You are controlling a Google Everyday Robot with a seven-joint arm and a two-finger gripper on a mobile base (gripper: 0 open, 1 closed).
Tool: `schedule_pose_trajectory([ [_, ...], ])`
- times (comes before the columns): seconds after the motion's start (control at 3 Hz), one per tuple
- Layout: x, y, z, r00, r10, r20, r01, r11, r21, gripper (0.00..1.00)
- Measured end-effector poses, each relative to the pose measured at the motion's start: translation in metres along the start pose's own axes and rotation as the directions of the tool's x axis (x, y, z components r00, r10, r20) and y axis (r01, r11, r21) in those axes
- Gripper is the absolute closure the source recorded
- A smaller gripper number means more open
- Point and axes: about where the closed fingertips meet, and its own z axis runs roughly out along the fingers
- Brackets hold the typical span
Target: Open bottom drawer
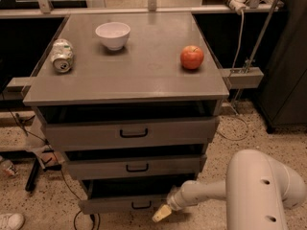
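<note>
The bottom drawer (112,204), below the surface's (144,78) front edge, is judged only slightly drawn out; most pulling is left. The pincer (161,213) is near the drawer front's right end; its state cannot be told.

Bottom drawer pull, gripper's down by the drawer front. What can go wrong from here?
1. The gripper sits low and to the right of the small black bar handle on the narrow grey bottom drawer, not visibly on it. A pull from there might slip off or skew the drawer.
2. A jolt might roll the red apple or the crushed can, which lies on its side, along the grey cabinet top.
</note>
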Motion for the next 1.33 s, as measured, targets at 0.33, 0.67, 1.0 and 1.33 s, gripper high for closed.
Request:
schedule_pose_trajectory([
  [0.33,-0.002,0.001,-0.003,1.0,0.0,0.0,0.0,1.0,0.0,0.0],
  [0.67,0.017,0.017,-0.006,0.999,0.021,-0.031,-0.021,0.9996,-0.017,0.0],
  [1.0,0.014,0.017,-0.01,0.999,0.021,-0.032,-0.022,0.9996,-0.016,0.0],
  [1.33,0.043,0.029,-0.022,0.995,0.08,-0.067,-0.079,0.9968,0.005,0.0],
])
